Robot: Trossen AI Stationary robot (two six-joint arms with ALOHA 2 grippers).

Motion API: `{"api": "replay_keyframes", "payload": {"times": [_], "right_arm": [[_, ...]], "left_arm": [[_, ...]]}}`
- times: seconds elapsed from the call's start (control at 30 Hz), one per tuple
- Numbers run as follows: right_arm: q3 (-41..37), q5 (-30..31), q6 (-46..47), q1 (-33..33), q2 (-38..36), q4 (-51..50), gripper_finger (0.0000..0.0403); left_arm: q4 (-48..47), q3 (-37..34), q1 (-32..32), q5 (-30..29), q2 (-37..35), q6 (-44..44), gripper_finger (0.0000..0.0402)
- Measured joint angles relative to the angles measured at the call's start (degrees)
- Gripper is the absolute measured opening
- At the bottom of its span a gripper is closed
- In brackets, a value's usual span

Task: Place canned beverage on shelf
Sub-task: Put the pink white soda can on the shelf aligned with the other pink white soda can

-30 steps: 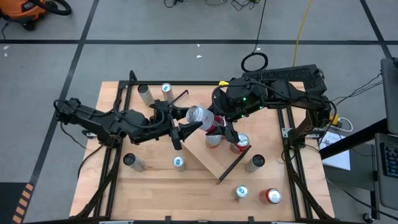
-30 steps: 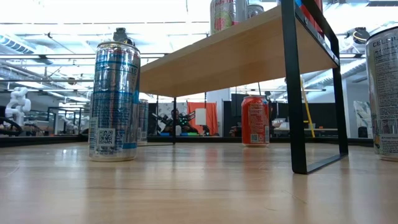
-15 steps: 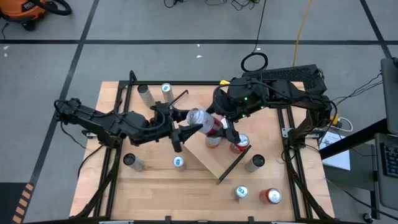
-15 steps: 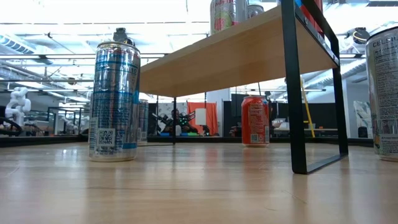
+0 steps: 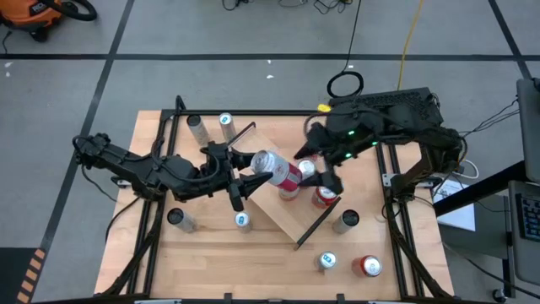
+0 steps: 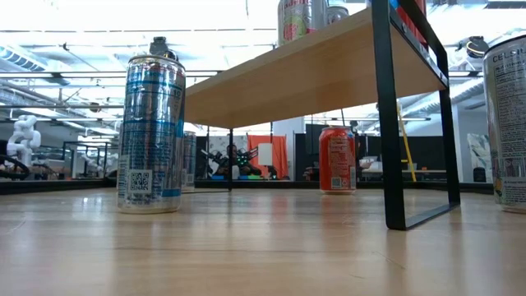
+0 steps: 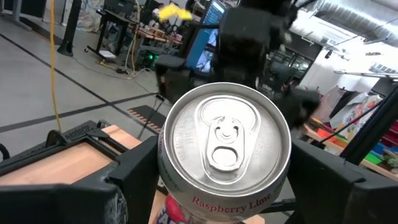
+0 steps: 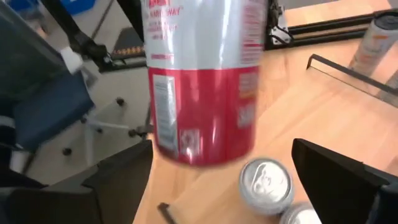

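Centre of the high view: the left gripper (image 5: 253,179) has its jaws clamped on a silver-and-red can (image 5: 276,168), held tilted above the shelf (image 5: 291,218). The right gripper (image 5: 325,179), jaws spread wide and empty, sits just right of it. Looks like mid-placement; next, the can needs uprighting and lowering beside the 2 or more cans on the board.

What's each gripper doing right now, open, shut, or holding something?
Left gripper: closed on the red-and-silver can, held on its side over the shelf.
Right gripper: open, holding nothing, just off that can's red end.
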Motion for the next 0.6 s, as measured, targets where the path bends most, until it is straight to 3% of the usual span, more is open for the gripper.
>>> {"api": "replay_keyframes", "payload": {"times": [0.3, 0.6], "right_arm": [[0.00, 0.43, 10.65, 2.55, -8.66, -2.48, 0.0364], [0.01, 10.83, 16.37, 7.94, -14.94, -3.98, 0.0364]], "left_arm": [[-0.47, 0.00, -0.37, -2.36, -0.04, -2.97, 0.0290], [-3.96, 0.00, -3.17, -4.14, -0.09, -5.30, 0.0290]]}}
